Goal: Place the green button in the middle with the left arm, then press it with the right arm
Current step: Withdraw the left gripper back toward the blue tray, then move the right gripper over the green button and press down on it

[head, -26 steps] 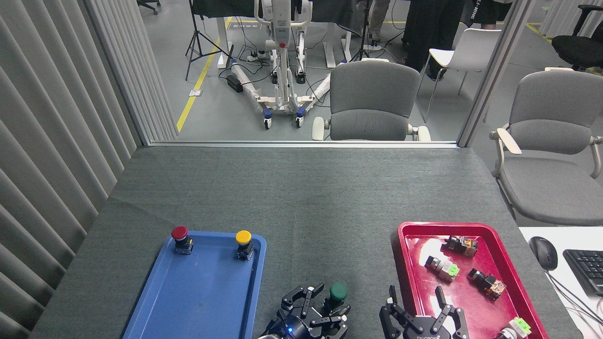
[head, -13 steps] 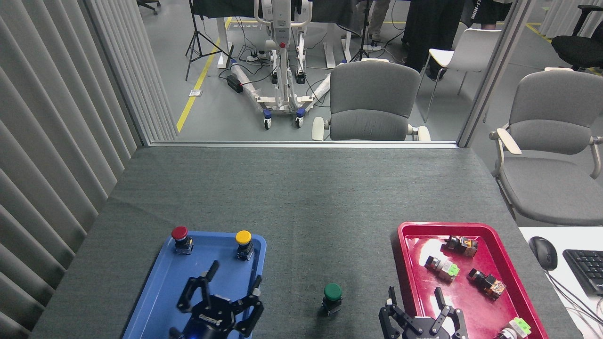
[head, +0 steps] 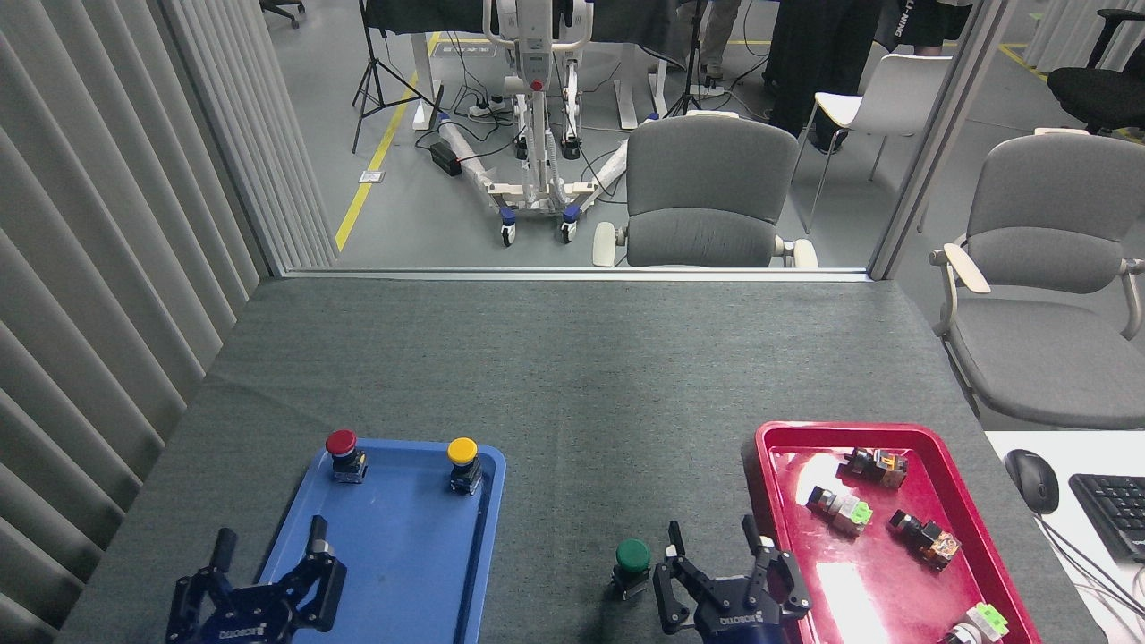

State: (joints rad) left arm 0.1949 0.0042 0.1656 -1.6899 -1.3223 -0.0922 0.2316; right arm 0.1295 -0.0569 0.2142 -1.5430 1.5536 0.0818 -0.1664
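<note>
The green button point(head: 631, 565) stands upright on the grey table cloth between the two trays, near the front edge. Its dark-green cap faces up. My right gripper point(head: 713, 537) is open just to the button's right, its left finger close beside the cap without touching it. My left gripper point(head: 268, 546) is open at the lower left, straddling the left rim of the blue tray point(head: 394, 572), far from the button and holding nothing.
A red-capped button point(head: 343, 453) and a yellow-capped button point(head: 463, 462) stand at the blue tray's far end. The red tray point(head: 971, 523) on the right holds several small switch parts. A mouse point(head: 1036, 480) and keyboard point(head: 1114, 514) lie beyond it.
My left gripper let go of the green button and drew back left across the blue tray. My right gripper shifted left from over the red tray to beside the button.
</note>
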